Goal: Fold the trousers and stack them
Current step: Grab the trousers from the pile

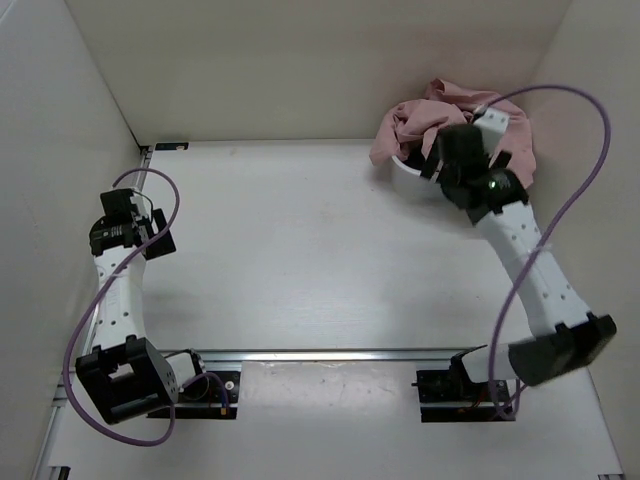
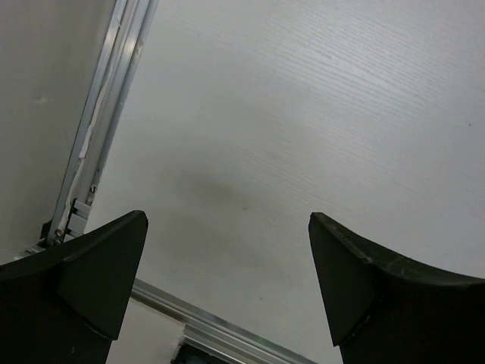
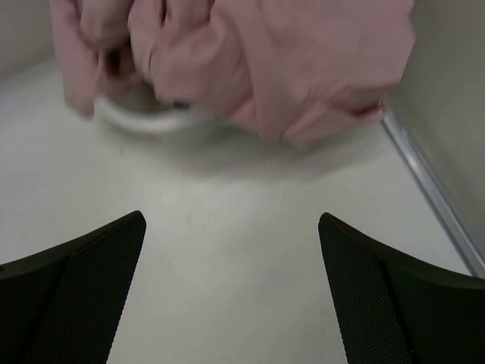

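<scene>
- I am looking at the trousers [image 1: 425, 122] lying bunched in a wrinkled pink heap in the far right corner of the table [image 1: 300, 250], against the walls.
- They are spilling over a white round tub [image 1: 410, 180]. In the right wrist view, only a curved stretch of its rim [image 3: 144, 121] is showing under the cloth [image 3: 303, 61].
- On the right side of that view, a fold of the fabric is hanging down to the tabletop beside the metal rail [image 3: 432, 189] at the foot of the wall.
- I am holding the right gripper [image 3: 231, 224] high over the table, pointing at the heap. Its jaws are standing spread wide with nothing between them.
- Bare table is showing between its fingertips [image 3: 121, 235] and the cloth, so it is not touching the trousers.
- The left gripper [image 2: 227, 220] is hanging over the left side of the table, well apart from the trousers. Its jaws are also gaping wide and gripping nothing.
- Through the left wrist camera I am seeing bare white tabletop and the metal rails [image 2: 106, 114] running along the left wall and the table's front edge.
- A purple cable [image 1: 590, 140] is looping out from the right arm, above the far right corner.
</scene>
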`<state>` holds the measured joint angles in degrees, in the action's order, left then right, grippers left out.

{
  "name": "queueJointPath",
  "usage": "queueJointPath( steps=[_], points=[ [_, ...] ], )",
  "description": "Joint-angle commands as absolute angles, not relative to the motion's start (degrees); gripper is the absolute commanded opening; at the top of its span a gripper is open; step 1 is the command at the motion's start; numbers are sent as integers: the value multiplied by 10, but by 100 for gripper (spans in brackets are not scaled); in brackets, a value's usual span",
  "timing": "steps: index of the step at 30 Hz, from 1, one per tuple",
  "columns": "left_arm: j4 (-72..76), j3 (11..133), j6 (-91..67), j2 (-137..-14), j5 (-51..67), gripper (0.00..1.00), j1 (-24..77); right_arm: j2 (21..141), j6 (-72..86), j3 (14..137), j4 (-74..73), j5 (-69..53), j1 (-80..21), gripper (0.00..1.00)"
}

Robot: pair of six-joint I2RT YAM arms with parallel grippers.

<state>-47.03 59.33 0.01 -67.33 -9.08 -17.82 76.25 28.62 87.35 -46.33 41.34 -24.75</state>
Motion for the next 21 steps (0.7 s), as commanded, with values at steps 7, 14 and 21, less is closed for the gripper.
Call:
queueJointPath(
  steps=[7, 14, 21],
  points=[
    [-458, 615, 0, -669, -97, 100, -178, 1195, 148, 1350, -478, 266, -57, 99],
    [-458, 615, 0, -679, -102, 100, -178, 1299, 219, 1357, -438, 233, -13, 97],
    [-453, 610, 0, -690, -100, 100, -178, 1165, 203, 1302, -394, 204, -18, 10]
  ],
)
